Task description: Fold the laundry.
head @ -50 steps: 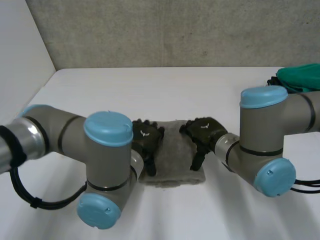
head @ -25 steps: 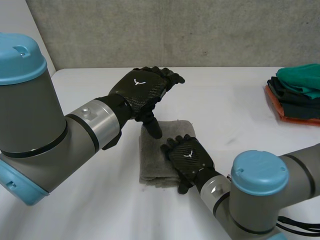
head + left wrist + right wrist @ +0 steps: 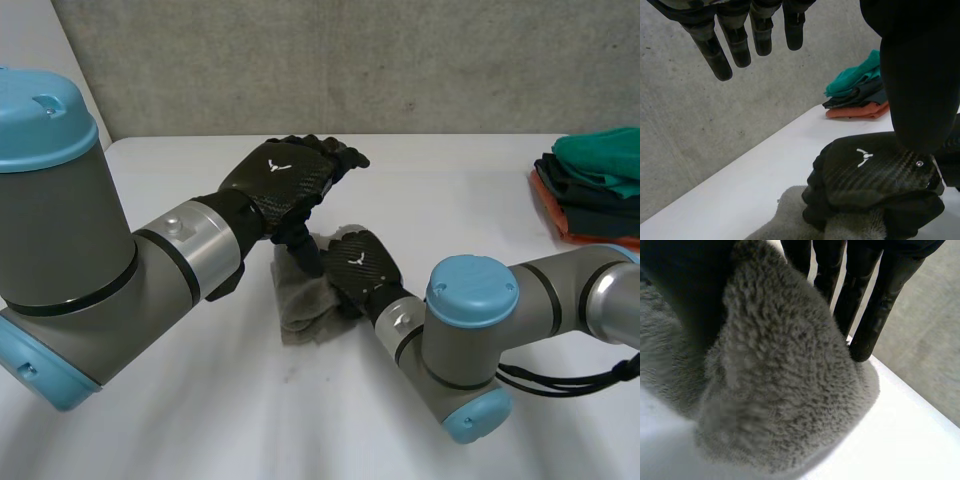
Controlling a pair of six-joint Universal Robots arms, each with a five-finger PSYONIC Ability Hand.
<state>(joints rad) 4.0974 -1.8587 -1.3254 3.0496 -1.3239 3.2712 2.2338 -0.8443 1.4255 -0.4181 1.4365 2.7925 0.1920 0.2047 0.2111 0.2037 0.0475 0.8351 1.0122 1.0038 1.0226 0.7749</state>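
White bench (image 3: 450, 180) out in front, grey concrete wall (image 3: 350, 60) right behind it. Over at the bench's right edge, a stack of folded cloths (image 3: 592, 188): green on top, dark beneath, orange at the bottom.

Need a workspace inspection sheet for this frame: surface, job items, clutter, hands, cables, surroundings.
surface: white table, flat.
job's things: grey towel bunched mid-table, beneath both hands; stack of folded clothes (green, dark, orange) at the table's right edge.
clutter: nothing seen.
hands: left hand open, fingers straight, thumb pointing down at the towel; right hand on the towel, pinching a raised fold.
cables: nothing stray seen.
surroundings: grey concrete wall behind the table.
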